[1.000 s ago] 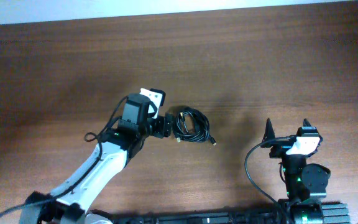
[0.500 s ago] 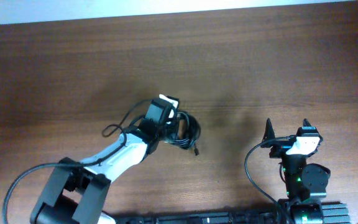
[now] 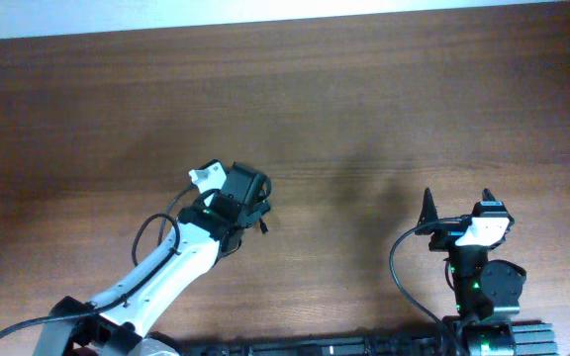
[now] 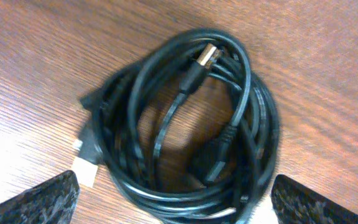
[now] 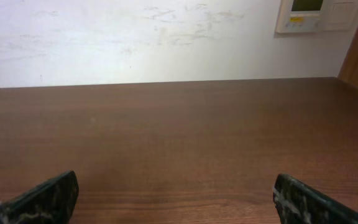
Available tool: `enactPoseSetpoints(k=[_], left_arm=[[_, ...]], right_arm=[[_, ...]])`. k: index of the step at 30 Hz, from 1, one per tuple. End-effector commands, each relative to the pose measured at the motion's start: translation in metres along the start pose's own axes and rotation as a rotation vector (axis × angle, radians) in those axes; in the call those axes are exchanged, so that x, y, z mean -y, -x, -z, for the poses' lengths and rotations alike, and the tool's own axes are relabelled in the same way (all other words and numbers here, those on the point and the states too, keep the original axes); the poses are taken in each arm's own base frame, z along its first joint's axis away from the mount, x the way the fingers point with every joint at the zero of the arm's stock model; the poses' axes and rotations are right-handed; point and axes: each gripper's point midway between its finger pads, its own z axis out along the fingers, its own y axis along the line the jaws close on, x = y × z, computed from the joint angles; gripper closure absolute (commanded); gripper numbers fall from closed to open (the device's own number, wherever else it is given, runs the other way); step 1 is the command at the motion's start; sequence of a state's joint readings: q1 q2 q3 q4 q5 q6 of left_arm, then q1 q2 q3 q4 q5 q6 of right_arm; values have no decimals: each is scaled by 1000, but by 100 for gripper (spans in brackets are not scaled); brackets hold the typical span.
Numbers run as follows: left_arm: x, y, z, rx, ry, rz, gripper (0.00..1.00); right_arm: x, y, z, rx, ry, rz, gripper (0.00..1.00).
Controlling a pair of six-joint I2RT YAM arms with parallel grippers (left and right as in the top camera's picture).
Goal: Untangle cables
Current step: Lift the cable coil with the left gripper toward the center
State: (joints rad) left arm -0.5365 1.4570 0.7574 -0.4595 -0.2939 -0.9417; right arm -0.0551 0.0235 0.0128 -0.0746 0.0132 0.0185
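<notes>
On wood table [image 4: 328, 50], cables [image 4: 263, 124] coiled black bundle, gold-tipped plug [image 4: 207, 56] on top

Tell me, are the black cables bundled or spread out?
Bundled: the cables lie as one overlapping coil on the table.

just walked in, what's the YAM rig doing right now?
The left gripper hovers over a tangled coil of thin black cables lying on the brown wooden table, jaws open, a finger at either side, nothing gripped yet. The right gripper is open too, over bare table well away from the coil. The cables sit in one bundle, so no untangling is done yet.
</notes>
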Motion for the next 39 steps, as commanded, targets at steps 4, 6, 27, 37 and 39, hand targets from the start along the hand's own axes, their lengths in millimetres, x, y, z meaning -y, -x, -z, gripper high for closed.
enactPoseSetpoints(k=[4,6,27,37,39], left_arm=[[-7,-11,3,-50,32,428,43],[-11,-4,3,-10,48,427,42],[18,-17,3,-179,21,292,47],[54,61,31,135,-10,-1007,16],[53,56,22,106,3,-1157,16]], right_arm=[[-2,-4,0,-7,10,5,2],[-2,-4,0,-7,10,5,2],[-2,-4,0,-7,10,5,1],[-2,-4,0,-7,10,5,2],[-2,-4,0,-7,11,5,2]])
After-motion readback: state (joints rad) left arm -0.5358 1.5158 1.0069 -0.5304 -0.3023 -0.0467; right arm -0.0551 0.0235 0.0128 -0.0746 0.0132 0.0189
